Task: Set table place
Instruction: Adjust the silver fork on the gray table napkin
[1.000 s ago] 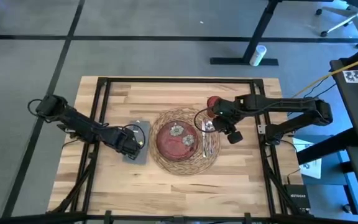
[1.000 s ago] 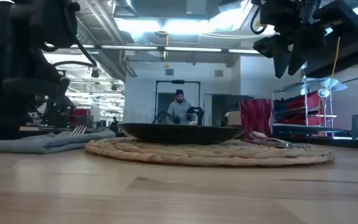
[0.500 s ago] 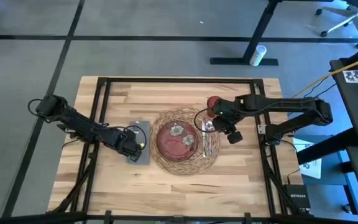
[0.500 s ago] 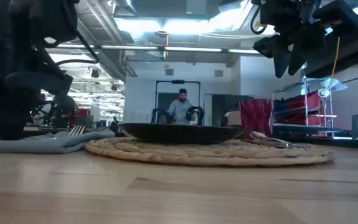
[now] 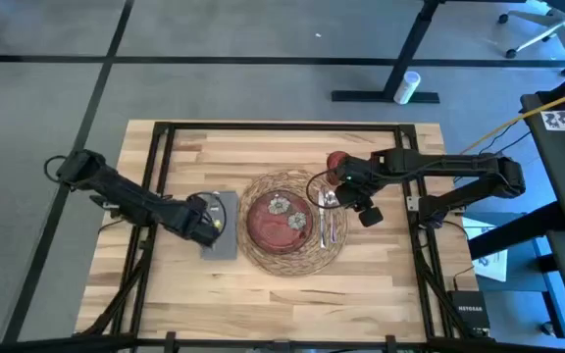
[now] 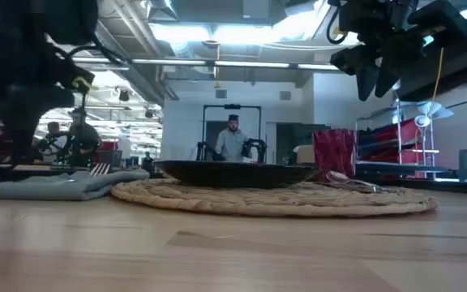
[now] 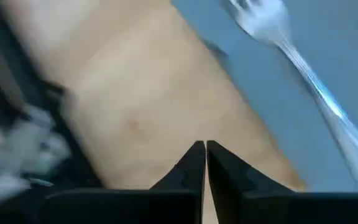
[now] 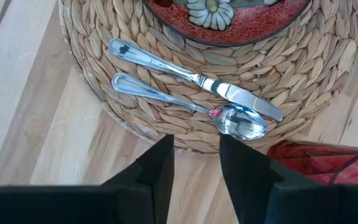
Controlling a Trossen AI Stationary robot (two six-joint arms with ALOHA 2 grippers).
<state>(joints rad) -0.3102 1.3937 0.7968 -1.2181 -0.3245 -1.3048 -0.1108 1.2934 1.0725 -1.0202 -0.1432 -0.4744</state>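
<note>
While the left gripper [image 7: 204, 149] hangs pinched together beside the fork [image 7: 303, 81], the right gripper [image 8: 194, 152], fingers parted, hovers above the spoon [image 8: 229, 119].

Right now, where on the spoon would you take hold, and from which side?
Take the spoon by its handle near the tail, from straight above, fingers across it: it lies flat on the mat, and there the gap to the knife is widest.

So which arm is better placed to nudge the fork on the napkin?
Left, probably. Its tool, shut, hangs just over the gray napkin, where the fork lies. The right tool, open, is across the plate, above the mat edge by the knife and spoon.
</note>
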